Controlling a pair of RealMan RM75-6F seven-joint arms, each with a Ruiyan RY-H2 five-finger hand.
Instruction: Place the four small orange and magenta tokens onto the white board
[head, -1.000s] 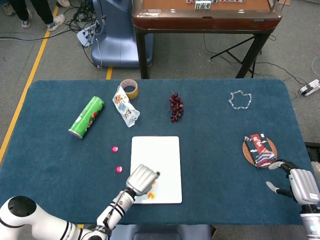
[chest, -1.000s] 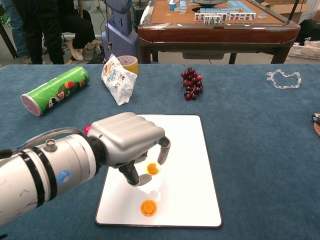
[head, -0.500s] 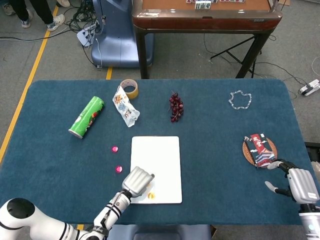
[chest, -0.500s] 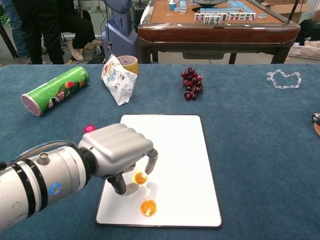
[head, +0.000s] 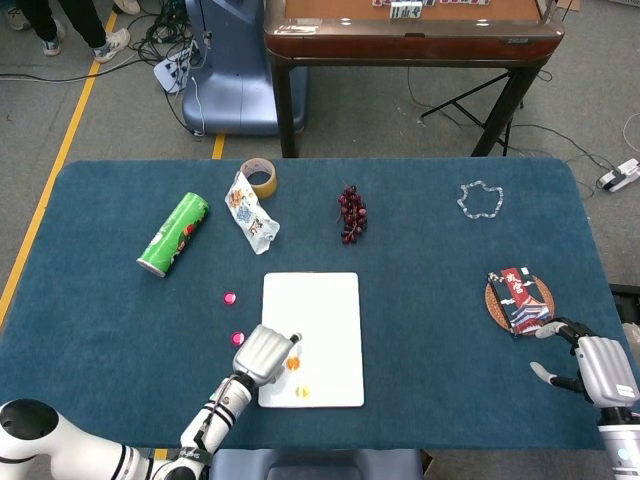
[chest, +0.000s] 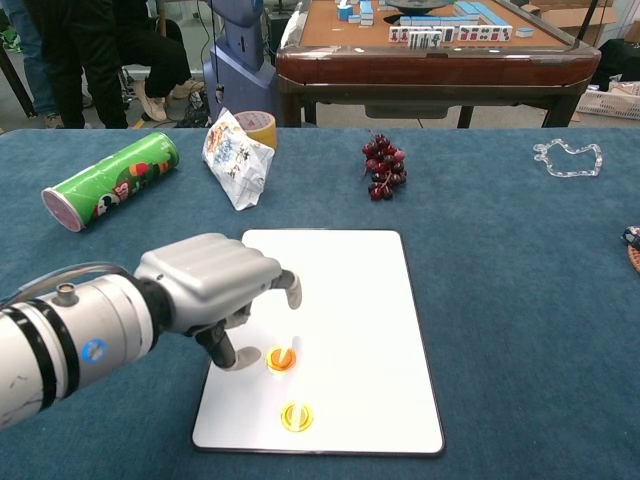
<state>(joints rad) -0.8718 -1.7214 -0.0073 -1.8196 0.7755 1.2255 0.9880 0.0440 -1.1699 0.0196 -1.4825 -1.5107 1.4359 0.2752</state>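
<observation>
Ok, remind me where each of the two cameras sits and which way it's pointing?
Head view: high above the near table edge, looking steeply down on the whole table; shows the left hand and right hand.
Chest view: low at the near edge, looking across the table; shows only the left hand.
Shared: white board with two orange tokens, green can, grapes.

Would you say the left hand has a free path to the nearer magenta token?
Probably yes: the left hand hovers at the board's left edge, and the token lies just beside it on bare cloth.
</observation>
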